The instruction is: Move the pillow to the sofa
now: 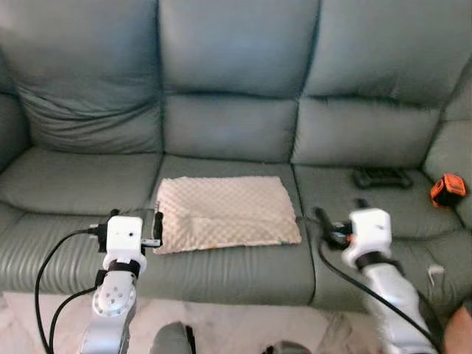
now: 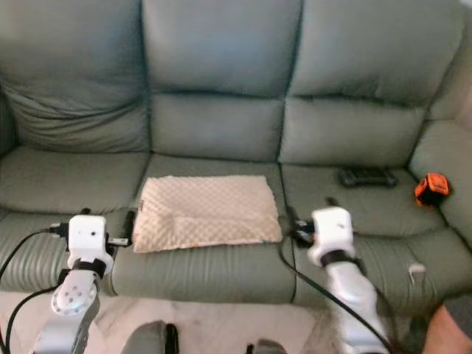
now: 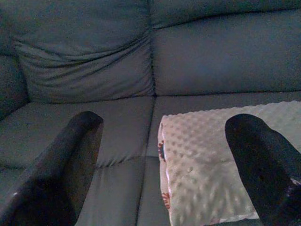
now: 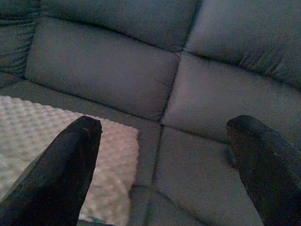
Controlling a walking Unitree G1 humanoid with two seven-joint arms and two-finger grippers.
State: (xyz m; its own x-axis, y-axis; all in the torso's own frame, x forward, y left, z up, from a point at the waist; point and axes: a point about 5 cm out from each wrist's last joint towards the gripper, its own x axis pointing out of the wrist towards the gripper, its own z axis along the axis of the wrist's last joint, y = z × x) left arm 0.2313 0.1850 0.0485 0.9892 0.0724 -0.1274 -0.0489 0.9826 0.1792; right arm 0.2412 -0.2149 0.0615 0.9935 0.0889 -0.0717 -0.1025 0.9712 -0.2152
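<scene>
The cream dimpled pillow (image 1: 227, 212) lies flat on the middle seat of the grey-green sofa (image 1: 236, 88), its long axis running side to side. It sits between the two claws: left claw (image 3: 164, 155) spread just beside its left edge, right claw (image 4: 162, 155) spread off its right edge, both empty and about equally near.

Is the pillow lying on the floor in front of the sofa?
No, the pillow lies flat on the sofa's middle seat cushion.
</scene>
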